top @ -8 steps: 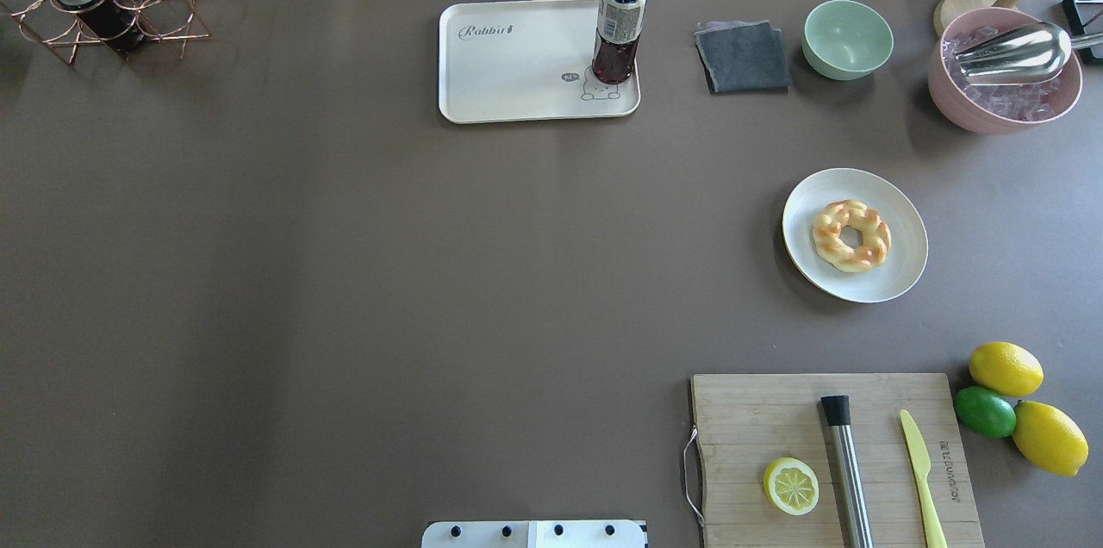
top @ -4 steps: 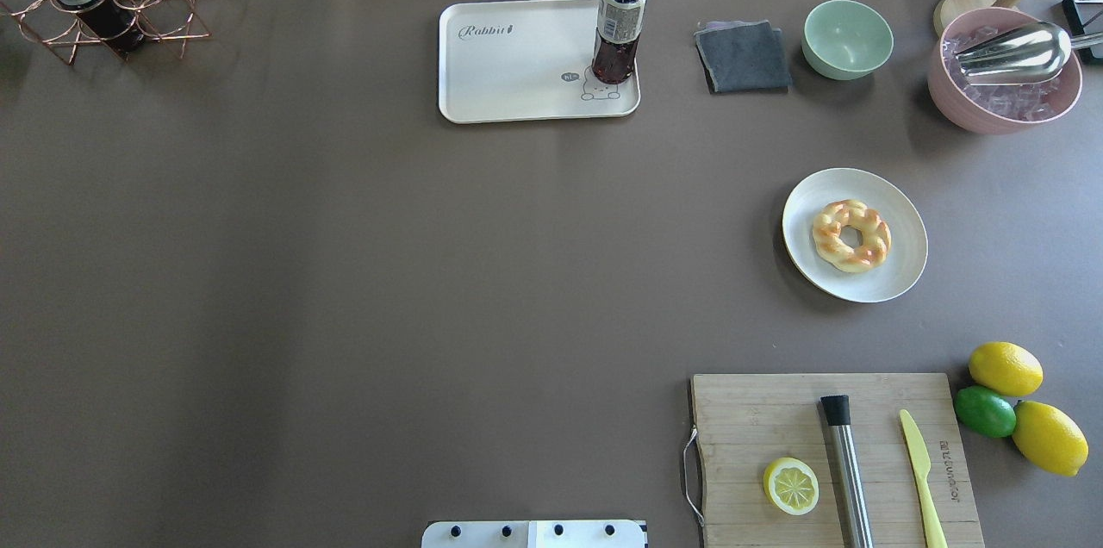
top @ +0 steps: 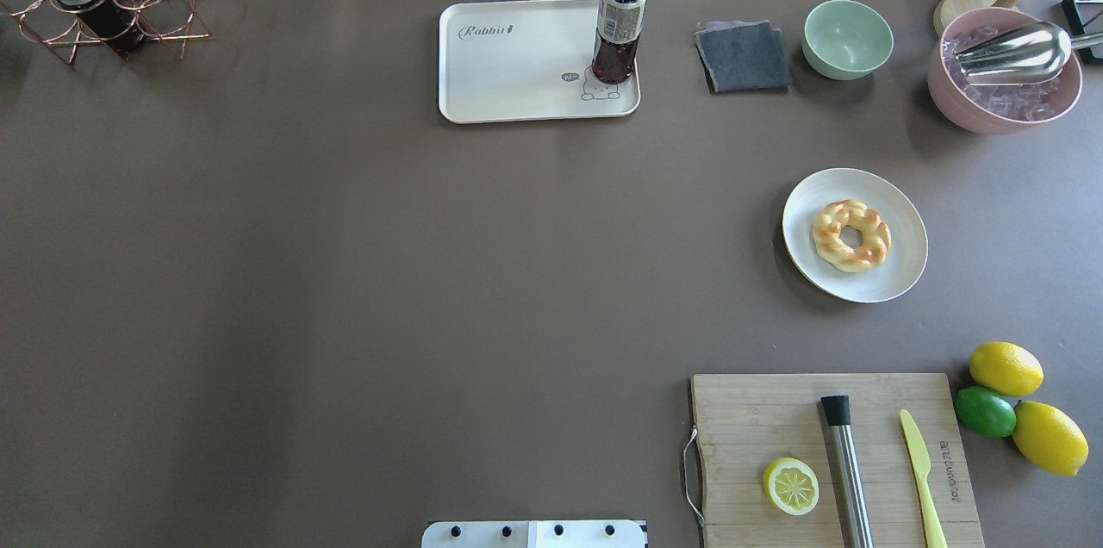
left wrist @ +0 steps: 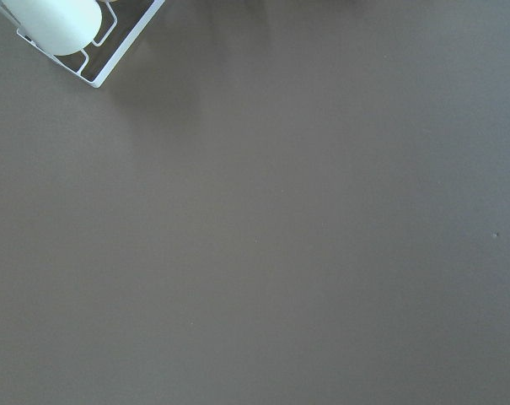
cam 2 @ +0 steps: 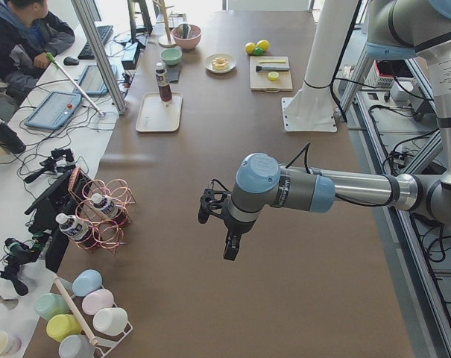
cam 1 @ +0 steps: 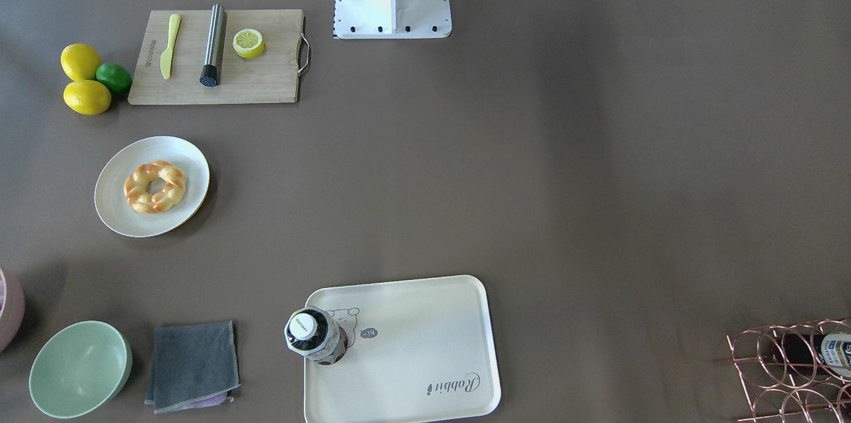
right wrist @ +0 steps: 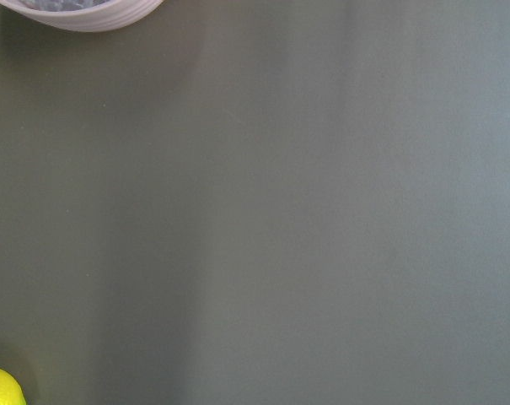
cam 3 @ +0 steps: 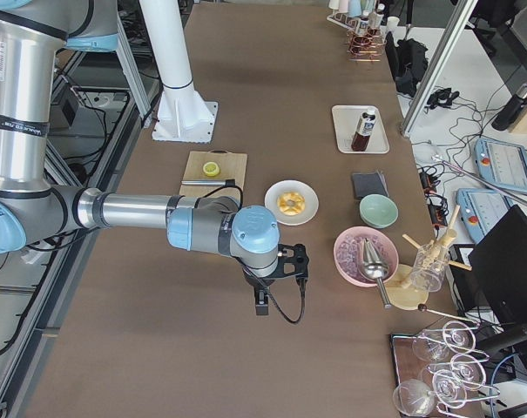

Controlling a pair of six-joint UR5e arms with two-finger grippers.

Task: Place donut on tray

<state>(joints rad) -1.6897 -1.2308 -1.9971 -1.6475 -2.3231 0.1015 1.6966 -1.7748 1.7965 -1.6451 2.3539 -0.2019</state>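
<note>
The donut point(top: 851, 235), a braided golden ring, lies on a round white plate point(top: 905, 272) at the table's right side; it also shows in the front view point(cam 1: 154, 186). The cream "Rabbit" tray point(top: 517, 74) sits at the far middle of the table with a dark drink bottle point(top: 619, 27) standing on its right end. Neither gripper shows in the overhead or front views. My left gripper point(cam 2: 226, 237) hangs over bare table far from the tray. My right gripper point(cam 3: 261, 300) hangs over bare table near the plate. Both are open.
A wooden cutting board point(top: 758, 445) carries a lemon half point(top: 790, 486), a metal muddler and a yellow knife. Lemons and a lime point(top: 1004, 369) lie beside it. A grey cloth point(top: 743, 57), green bowl point(top: 848, 38), pink ice bowl point(top: 1004, 100) and wire bottle rack point(top: 164, 5) line the far edge.
</note>
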